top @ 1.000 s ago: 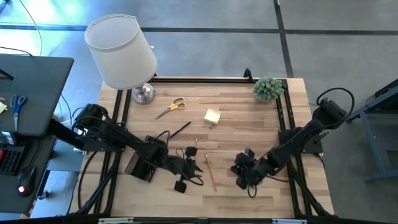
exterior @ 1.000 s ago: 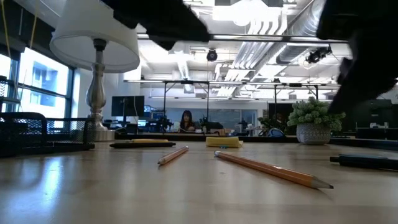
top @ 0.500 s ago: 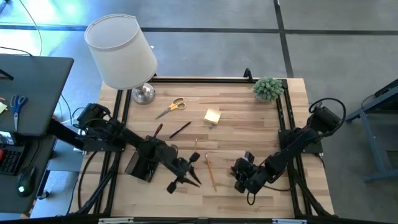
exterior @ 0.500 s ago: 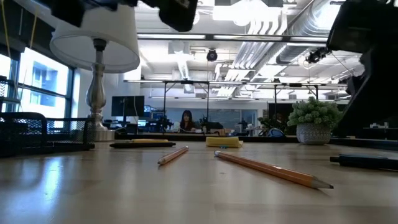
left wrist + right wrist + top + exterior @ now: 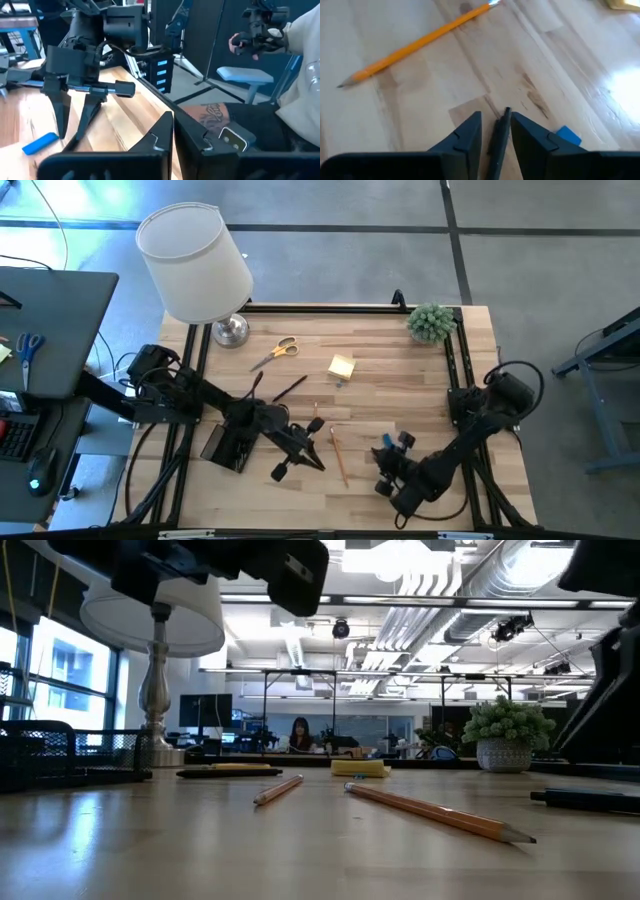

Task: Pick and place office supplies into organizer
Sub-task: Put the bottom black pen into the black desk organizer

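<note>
My right gripper (image 5: 496, 116) (image 5: 386, 467) is open, low over the near right of the table. Its fingers stand on either side of a black pen (image 5: 498, 134) (image 5: 585, 799) that lies on the wood, with thin gaps showing. A small blue piece (image 5: 568, 135) (image 5: 40, 143) lies beside it. My left gripper (image 5: 175, 131) (image 5: 304, 458) is shut and empty, raised near the long pencil (image 5: 339, 457). The black organizer (image 5: 222, 448) sits at the near left. The yellow scissors (image 5: 275, 352), sticky pad (image 5: 341, 366), another pen (image 5: 290, 388) and a short pencil (image 5: 278, 790) lie further off.
A white-shaded lamp (image 5: 195, 265) stands at the far left corner and a green plant (image 5: 430, 322) at the far right. Black rails run along the table's sides. In the left wrist view, a person (image 5: 280, 100) sits beyond the table's right edge.
My right gripper has come down a little and turned. The pen in the low view has stayed put. My left gripper is a little higher than a second ago.
</note>
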